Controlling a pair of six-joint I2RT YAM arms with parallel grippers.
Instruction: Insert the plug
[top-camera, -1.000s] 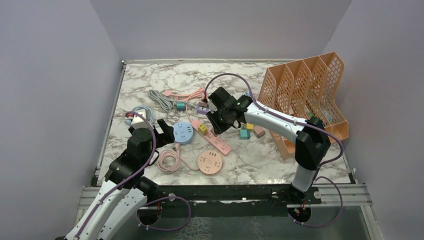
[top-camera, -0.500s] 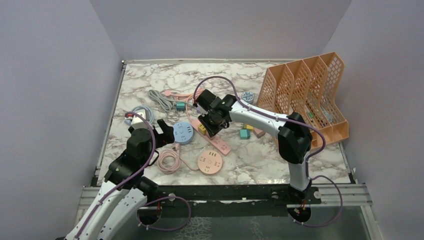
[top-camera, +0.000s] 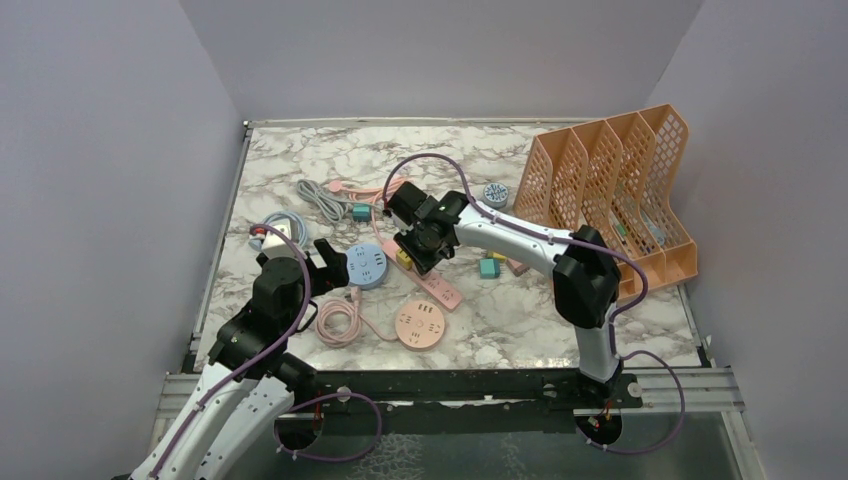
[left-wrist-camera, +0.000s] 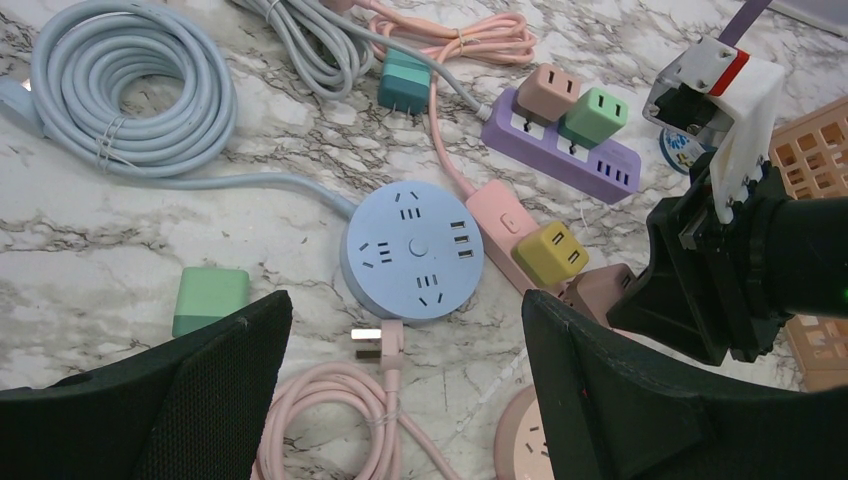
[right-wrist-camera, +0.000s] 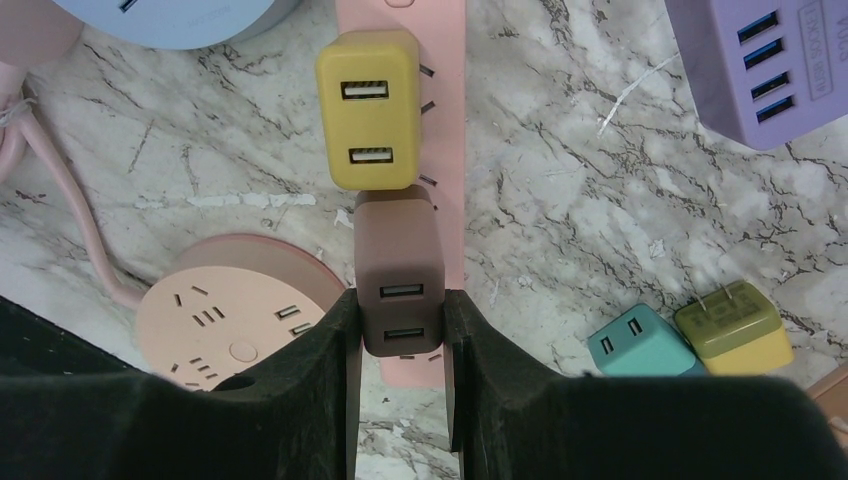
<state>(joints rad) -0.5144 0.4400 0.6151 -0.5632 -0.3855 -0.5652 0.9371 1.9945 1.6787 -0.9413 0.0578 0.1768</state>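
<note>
Plug (right-wrist-camera: 398, 270) over strip (right-wrist-camera: 445, 200), beside a second plug (right-wrist-camera: 367, 105) — rack (top-camera: 610, 170) far right

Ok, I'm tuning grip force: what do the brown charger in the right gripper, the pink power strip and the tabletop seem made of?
The brown charger: probably matte moulded plastic; even colour, rounded edges, no glare. The pink power strip: smooth plastic, satin look; uniform face. The tabletop: white marble pattern with grey veins; real stone or printed laminate, I cannot tell.

The table (right-wrist-camera: 600, 250) has a smooth marble-patterned finish. The brown plug (right-wrist-camera: 397, 265), yellow plug (right-wrist-camera: 367, 105) and pink power strip (right-wrist-camera: 446, 60) are matt, smooth plastic. The finger pads (right-wrist-camera: 330, 400) look like coarse black cloth.
</note>
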